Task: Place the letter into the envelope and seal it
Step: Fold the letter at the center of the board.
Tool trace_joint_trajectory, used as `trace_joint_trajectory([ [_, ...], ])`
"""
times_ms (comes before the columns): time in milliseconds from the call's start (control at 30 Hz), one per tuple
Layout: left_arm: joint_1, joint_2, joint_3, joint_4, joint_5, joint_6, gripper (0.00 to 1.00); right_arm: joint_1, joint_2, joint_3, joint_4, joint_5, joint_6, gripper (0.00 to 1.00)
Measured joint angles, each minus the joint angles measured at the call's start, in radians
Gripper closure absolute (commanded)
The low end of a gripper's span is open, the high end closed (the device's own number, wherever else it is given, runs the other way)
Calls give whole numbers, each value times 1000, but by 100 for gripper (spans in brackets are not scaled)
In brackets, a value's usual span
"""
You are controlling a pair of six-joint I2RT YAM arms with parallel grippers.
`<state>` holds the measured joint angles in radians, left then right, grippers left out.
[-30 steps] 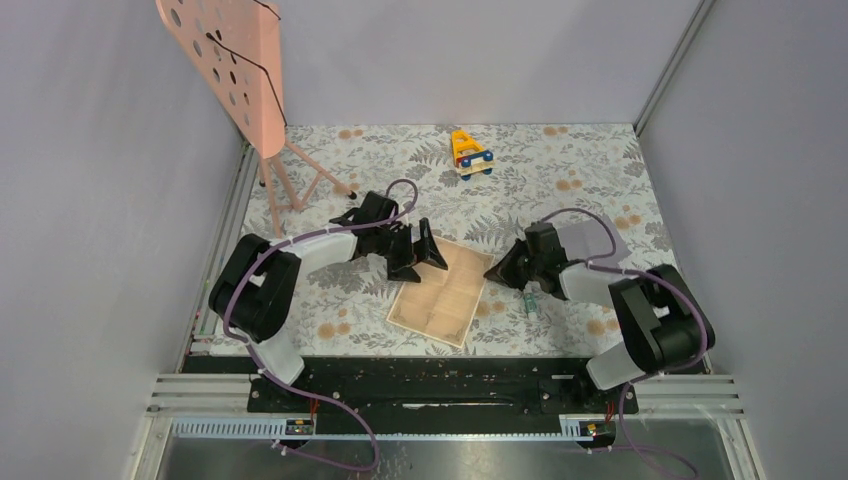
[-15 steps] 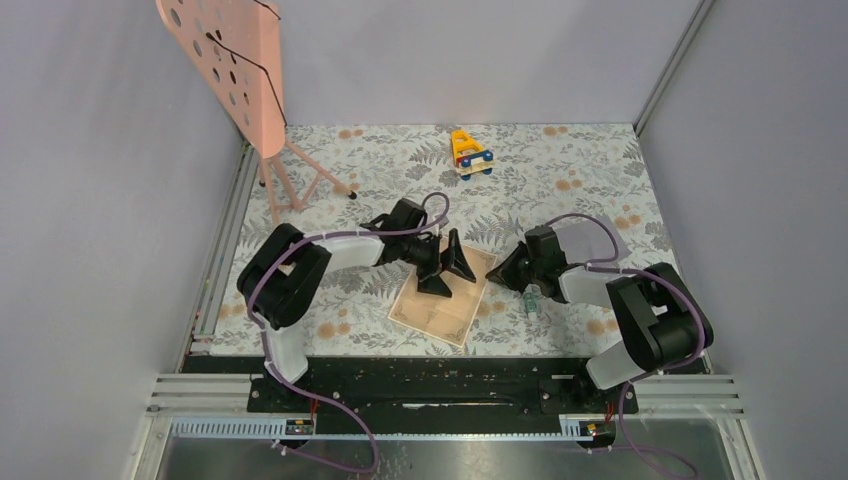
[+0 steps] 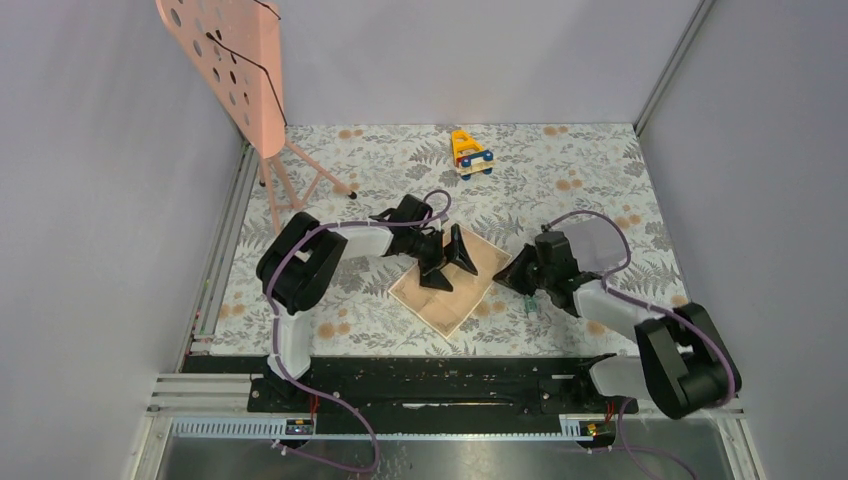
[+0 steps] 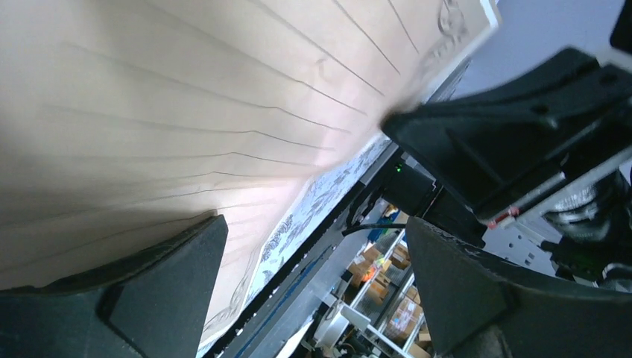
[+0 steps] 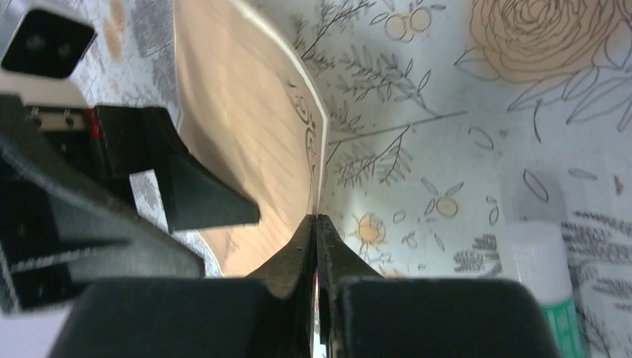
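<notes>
The tan lined letter (image 3: 455, 290) lies on the floral table, its right edge curled up. My right gripper (image 3: 508, 276) is shut on that edge; in the right wrist view the jaws (image 5: 317, 224) pinch the letter (image 5: 238, 134) where it bends. My left gripper (image 3: 448, 265) is open, fingers spread just above the letter's middle. In the left wrist view the letter (image 4: 186, 112) fills the upper left, close between the fingers (image 4: 149, 298). The grey-lilac envelope (image 3: 603, 238) lies behind my right arm, partly hidden.
A glue stick (image 3: 531, 301) lies by my right gripper and shows in the right wrist view (image 5: 540, 268). A yellow toy car (image 3: 470, 153) stands at the back. A pink perforated stand (image 3: 250, 90) is at the back left. Grey walls enclose the table.
My left gripper has moved right and now sits over the letter. The letter has turned and its right edge has lifted. My right arm has drawn back to the right.
</notes>
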<state>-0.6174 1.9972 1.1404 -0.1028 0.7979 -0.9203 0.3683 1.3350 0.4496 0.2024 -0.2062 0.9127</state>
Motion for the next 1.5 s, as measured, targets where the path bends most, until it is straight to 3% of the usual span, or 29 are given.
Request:
trace_joint_trajectory([
  [233, 20, -1, 53, -113, -39, 92, 6, 14, -207, -71, -61, 2, -77, 100],
  [400, 40, 3, 71, -149, -40, 142, 6, 55, -241, -102, -63, -3, -83, 100],
  [433, 45, 3, 72, -152, -39, 147, 6, 63, -245, -104, -63, -3, -84, 89],
  [500, 48, 3, 82, -174, -39, 164, 6, 71, -249, -105, -71, 8, -90, 51],
  [533, 50, 3, 89, -189, -43, 174, 6, 71, -250, -103, -79, 15, -94, 40],
  [633, 51, -13, 99, -241, -49, 215, 5, 71, -208, -40, -163, 48, -140, 33],
  [733, 52, -66, 99, -312, -69, 265, 5, 66, -50, 151, -267, 56, -196, 31],
  [833, 53, -146, 99, -396, -119, 328, 5, 64, 67, 312, -297, 65, -241, 21],
  [900, 54, -191, 98, -431, -144, 357, 4, 61, 69, 333, -296, 79, -264, 15],
  [1133, 72, -289, 3, -457, -260, 406, 4, -19, 200, 464, -377, 55, -371, 7],
  [1333, 95, -240, -68, -480, -342, 418, 3, -54, 462, 732, -430, -119, -465, 10],
  [1500, 98, -216, -49, -484, -349, 418, 3, -56, 552, 753, -424, -256, -466, 15],
])
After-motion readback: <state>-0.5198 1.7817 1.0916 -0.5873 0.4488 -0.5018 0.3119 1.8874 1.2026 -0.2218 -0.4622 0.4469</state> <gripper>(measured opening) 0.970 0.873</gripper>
